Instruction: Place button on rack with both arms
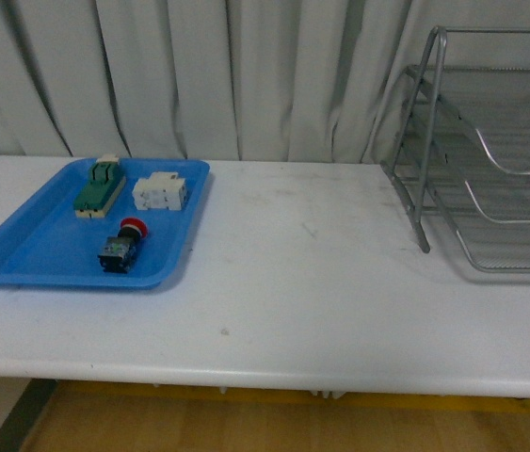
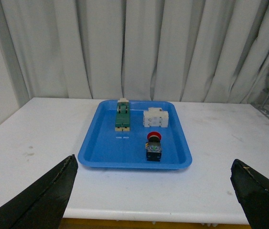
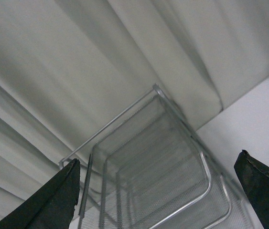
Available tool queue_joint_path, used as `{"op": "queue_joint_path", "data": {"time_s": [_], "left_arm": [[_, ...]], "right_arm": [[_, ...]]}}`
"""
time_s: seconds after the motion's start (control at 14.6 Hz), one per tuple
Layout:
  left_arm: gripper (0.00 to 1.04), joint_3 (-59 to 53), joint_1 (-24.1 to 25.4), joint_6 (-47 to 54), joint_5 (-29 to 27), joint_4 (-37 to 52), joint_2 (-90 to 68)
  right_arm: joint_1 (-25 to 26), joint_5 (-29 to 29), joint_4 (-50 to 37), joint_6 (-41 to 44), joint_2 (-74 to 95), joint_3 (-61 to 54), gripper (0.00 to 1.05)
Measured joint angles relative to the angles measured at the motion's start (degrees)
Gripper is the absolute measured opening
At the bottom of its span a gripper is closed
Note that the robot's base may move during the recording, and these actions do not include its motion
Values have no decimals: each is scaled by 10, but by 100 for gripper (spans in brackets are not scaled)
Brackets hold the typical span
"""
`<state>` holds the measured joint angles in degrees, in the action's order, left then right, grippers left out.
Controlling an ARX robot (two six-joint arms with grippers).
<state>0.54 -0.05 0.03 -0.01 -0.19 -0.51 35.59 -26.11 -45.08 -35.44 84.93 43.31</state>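
Red-capped button (image 1: 121, 245), black body: lies in the blue tray (image 1: 39, 240) at the left of the front view, near the tray's front rim. Behind it in the same tray are a green-topped switch block (image 1: 100, 185) and a white block (image 1: 160, 192), side by side. Silver wire rack (image 1: 422, 202): right edge of frame, on the white table (image 1: 321, 282), well apart from the tray. My left gripper (image 2: 153, 161): fingers spread wide, holding nothing. My right gripper (image 3: 158, 159): likewise apart, empty, facing the rack.

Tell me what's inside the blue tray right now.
Three parts lie in the blue tray: the button, nearest the robot, with a green-topped switch block and a white block behind it. The floor under each is covered.
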Motion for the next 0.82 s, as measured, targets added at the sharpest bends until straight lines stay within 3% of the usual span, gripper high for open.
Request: {"op": "queue_joint_path", "data": {"time_s": [0.14, 0.34, 0.48, 0.82], "left_arm": [[98, 0, 0, 0, 0, 0, 0], [98, 0, 0, 0, 0, 0, 0], [98, 0, 0, 0, 0, 0, 0], [98, 0, 0, 0, 0, 0, 0]], "right_arm": [[8, -32, -102, -148, 119, 7, 98], [-24, -59, -285, -373, 246, -36, 98], [-56, -54, -285, -478, 306, -37, 98], [-88, -28, -285, -532, 400, -6, 98]]}}
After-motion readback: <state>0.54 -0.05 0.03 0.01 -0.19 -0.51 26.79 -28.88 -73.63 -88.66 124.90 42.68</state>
